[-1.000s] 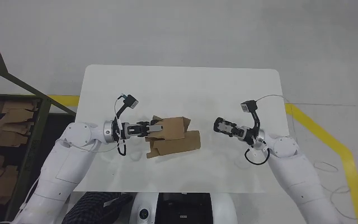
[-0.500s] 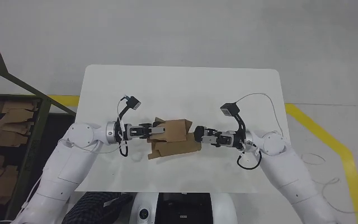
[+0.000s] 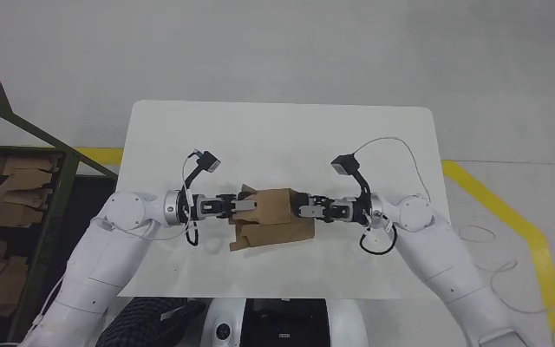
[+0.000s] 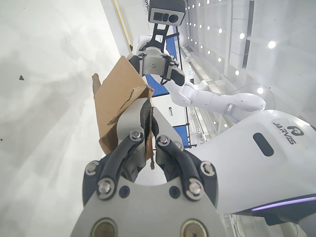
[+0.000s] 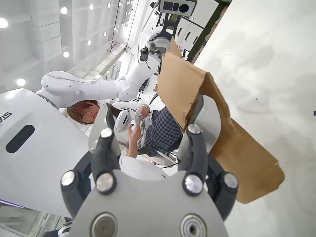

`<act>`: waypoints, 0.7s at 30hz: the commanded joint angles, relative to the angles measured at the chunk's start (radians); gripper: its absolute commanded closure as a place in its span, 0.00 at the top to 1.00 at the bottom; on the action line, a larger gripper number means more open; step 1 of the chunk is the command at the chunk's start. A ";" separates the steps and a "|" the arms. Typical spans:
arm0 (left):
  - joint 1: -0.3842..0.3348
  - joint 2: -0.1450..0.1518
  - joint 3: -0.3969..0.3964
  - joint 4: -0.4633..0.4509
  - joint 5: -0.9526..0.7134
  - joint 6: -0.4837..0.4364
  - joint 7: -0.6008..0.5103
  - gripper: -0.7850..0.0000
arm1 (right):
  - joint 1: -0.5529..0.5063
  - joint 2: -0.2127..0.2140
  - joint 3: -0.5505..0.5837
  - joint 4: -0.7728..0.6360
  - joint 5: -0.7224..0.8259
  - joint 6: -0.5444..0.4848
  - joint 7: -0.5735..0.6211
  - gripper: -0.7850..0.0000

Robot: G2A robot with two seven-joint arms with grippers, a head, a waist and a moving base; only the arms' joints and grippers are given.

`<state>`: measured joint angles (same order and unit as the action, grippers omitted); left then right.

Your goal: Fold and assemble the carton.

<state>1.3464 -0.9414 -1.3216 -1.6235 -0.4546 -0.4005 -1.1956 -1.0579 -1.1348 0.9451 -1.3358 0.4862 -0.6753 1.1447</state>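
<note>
A brown cardboard carton [image 3: 274, 205], partly folded, is held up above the middle of the white table [image 3: 277, 139]. My left gripper [image 3: 245, 206] is at its left end. In the left wrist view this gripper [image 4: 147, 118] is shut on a thin flap of the carton [image 4: 116, 97]. My right gripper [image 3: 301, 211] is at the carton's right end. In the right wrist view it [image 5: 155, 107] stands open, one finger [image 5: 207, 117] tucked behind a panel of the carton [image 5: 179, 85] and the other outside it.
A green rack [image 3: 26, 182] with flat cardboard sheets stands beside the table's left edge. A yellow line [image 3: 486, 199] runs on the floor to the right. The table's far half is bare.
My right arm has swung left across the table to the carton's right end. The left gripper kept its hold and the carton shifted slightly.
</note>
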 commanded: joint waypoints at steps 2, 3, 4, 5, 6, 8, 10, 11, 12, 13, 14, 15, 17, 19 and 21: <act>0.000 0.000 0.000 -0.003 -0.007 0.003 -0.005 0.00 | 0.005 -0.003 -0.011 0.004 0.005 0.000 0.000 0.67; 0.000 0.001 -0.001 -0.004 -0.008 0.004 -0.005 0.00 | 0.005 -0.004 -0.016 0.004 0.005 0.000 0.000 0.68; 0.000 0.001 -0.002 -0.006 -0.008 0.004 -0.005 0.00 | 0.006 -0.005 -0.020 0.003 0.005 0.000 0.000 0.68; 0.000 0.001 -0.003 -0.007 -0.007 0.004 -0.006 0.00 | 0.007 -0.006 -0.023 0.003 0.005 0.000 0.000 0.68; 0.001 0.002 -0.003 -0.008 -0.007 0.005 -0.008 0.00 | 0.008 -0.007 -0.027 0.003 0.006 0.001 0.001 0.69; 0.002 0.002 -0.004 -0.011 -0.007 0.004 -0.008 0.00 | 0.010 -0.009 -0.035 0.006 0.010 0.003 0.003 0.69; 0.003 0.002 -0.004 -0.011 -0.008 0.003 -0.009 0.00 | 0.013 -0.011 -0.043 0.011 0.017 0.006 0.006 0.66; 0.003 0.003 -0.004 -0.012 -0.008 0.003 -0.011 0.00 | 0.016 -0.013 -0.048 0.014 0.020 0.008 0.008 0.63; 0.003 0.003 -0.004 -0.012 -0.008 0.003 -0.011 0.00 | 0.018 -0.014 -0.052 0.017 0.022 0.010 0.010 0.58; 0.003 0.003 -0.004 -0.012 -0.008 0.003 -0.010 0.00 | 0.021 -0.016 -0.058 0.019 0.025 0.012 0.012 0.54; 0.003 0.003 -0.003 -0.013 -0.010 0.002 -0.010 0.00 | 0.023 -0.018 -0.063 0.020 0.027 0.015 0.015 0.51; 0.003 0.003 -0.002 -0.013 -0.009 0.002 -0.012 0.00 | 0.026 -0.019 -0.067 0.022 0.028 0.016 0.016 0.50; 0.004 0.003 -0.002 -0.013 -0.009 0.002 -0.012 0.00 | 0.031 -0.022 -0.075 0.027 0.032 0.018 0.018 0.48; 0.003 0.003 -0.001 -0.014 -0.009 0.002 -0.014 0.00 | 0.037 -0.025 -0.080 0.036 0.035 0.019 0.019 0.47; 0.003 0.003 0.000 -0.014 -0.009 0.002 -0.014 0.00 | 0.043 -0.028 -0.085 0.044 0.038 0.020 0.020 0.44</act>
<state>1.3498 -0.9382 -1.3220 -1.6374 -0.4635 -0.3990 -1.2094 -1.0176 -1.1617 0.8617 -1.2955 0.5233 -0.6560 1.1640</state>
